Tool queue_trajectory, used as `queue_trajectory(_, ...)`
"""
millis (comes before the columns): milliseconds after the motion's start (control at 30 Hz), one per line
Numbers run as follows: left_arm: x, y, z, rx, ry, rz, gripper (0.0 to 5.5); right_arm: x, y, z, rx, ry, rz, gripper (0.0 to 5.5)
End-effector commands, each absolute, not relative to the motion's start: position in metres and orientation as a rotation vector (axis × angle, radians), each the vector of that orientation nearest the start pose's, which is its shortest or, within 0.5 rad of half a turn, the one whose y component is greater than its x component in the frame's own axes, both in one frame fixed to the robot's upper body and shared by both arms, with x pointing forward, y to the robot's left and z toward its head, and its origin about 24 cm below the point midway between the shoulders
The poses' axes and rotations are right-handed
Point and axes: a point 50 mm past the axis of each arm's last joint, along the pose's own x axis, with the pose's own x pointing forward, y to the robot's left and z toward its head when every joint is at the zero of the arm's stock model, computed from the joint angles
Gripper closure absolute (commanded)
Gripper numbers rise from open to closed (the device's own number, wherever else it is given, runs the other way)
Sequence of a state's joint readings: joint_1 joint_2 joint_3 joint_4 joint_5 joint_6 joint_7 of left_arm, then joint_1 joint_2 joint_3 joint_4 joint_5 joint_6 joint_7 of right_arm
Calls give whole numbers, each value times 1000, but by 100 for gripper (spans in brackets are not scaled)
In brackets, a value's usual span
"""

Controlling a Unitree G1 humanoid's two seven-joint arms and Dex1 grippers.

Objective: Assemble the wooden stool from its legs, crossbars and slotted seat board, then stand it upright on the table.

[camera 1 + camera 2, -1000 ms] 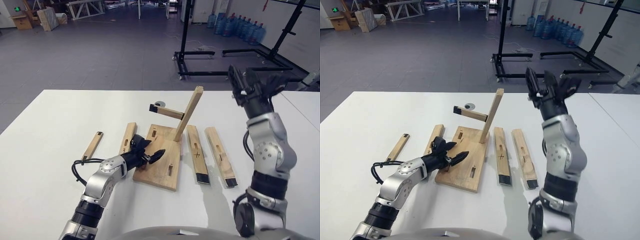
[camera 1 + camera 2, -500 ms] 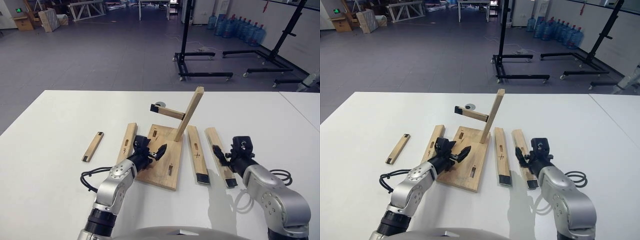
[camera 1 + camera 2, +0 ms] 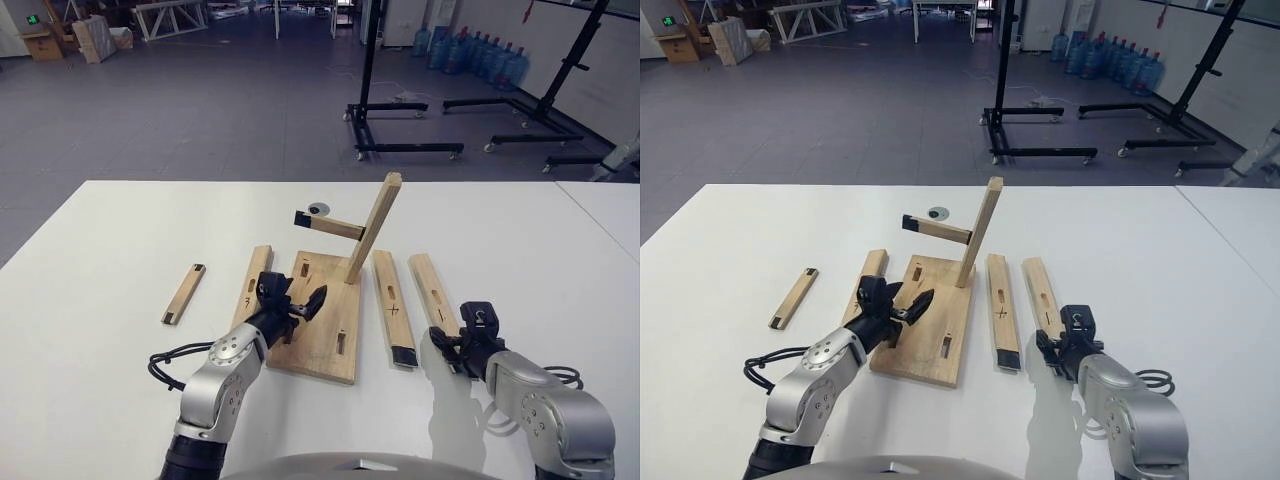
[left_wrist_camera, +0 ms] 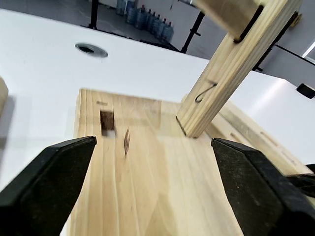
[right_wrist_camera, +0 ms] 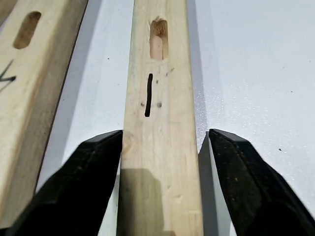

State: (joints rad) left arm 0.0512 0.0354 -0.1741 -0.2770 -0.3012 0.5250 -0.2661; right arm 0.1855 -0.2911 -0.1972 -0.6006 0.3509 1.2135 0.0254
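The slotted seat board (image 3: 325, 330) lies flat on the white table. One leg (image 3: 376, 226) stands tilted in its far slot, with a crossbar (image 3: 331, 226) sticking out to the left. My left gripper (image 3: 296, 304) hovers open over the board's near left part; in the left wrist view its fingers (image 4: 49, 182) frame the board (image 4: 147, 196) and a slot (image 4: 107, 121). My right gripper (image 3: 456, 345) is open and straddles the near end of the rightmost loose leg (image 3: 434, 298). That leg (image 5: 160, 98) runs between the fingers (image 5: 246, 187).
Another loose leg (image 3: 393, 315) lies between the board and the rightmost leg. A third leg (image 3: 255, 283) lies left of the board, and a short crossbar (image 3: 184, 293) farther left. A round hole (image 3: 318, 209) sits in the table behind the board. Black racks stand on the floor beyond.
My right arm came down from high above the table and its gripper settled around the rightmost leg's near end. The left gripper crept a little farther over the board.
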Motion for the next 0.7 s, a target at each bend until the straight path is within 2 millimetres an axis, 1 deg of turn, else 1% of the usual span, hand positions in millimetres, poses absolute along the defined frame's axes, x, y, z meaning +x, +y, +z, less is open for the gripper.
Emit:
queue_trajectory(33, 235, 93, 73, -276, 200, -531, 121, 175, -217, 33, 53, 837, -42, 303)
queue_trajectory(67, 236, 96, 79, -273, 176, -526, 121, 178, -217, 34, 48, 819, -42, 324)
queue_trajectory(133, 238, 101, 89, -267, 132, -516, 121, 186, -219, 38, 37, 774, -49, 348)
queue_trajectory(167, 239, 105, 93, -261, 110, -511, 121, 190, -220, 41, 41, 746, -51, 349)
queue_trajectory(233, 241, 112, 99, -253, 67, -498, 121, 204, -218, 49, 129, 641, -41, 349)
queue_trajectory(333, 246, 122, 101, -260, 48, -492, 121, 228, -224, 70, 148, 423, -33, 349)
queue_trajectory(367, 246, 123, 104, -272, 28, -515, 121, 239, -232, 84, 165, 300, -50, 349)
queue_trajectory(400, 246, 124, 106, -281, 12, -536, 121, 246, -237, 95, 186, 204, -62, 349)
queue_trajectory(433, 245, 125, 110, -298, -13, -568, 121, 253, -241, 111, 243, 77, -32, 349)
queue_trajectory(467, 244, 125, 114, -321, -43, -599, 121, 258, -243, 124, 280, -36, 42, 349)
queue_trajectory(533, 249, 130, 118, -363, -76, -612, 121, 264, -247, 147, 334, -191, 182, 349)
queue_trajectory(567, 250, 134, 119, -397, -90, -622, 121, 264, -244, 161, 368, -255, 303, 349)
queue_trajectory(633, 251, 140, 122, -466, -112, -663, 121, 257, -231, 183, 414, -320, 547, 349)
queue_trajectory(700, 250, 144, 125, -514, -126, -734, 121, 247, -213, 194, 392, -300, 789, 349)
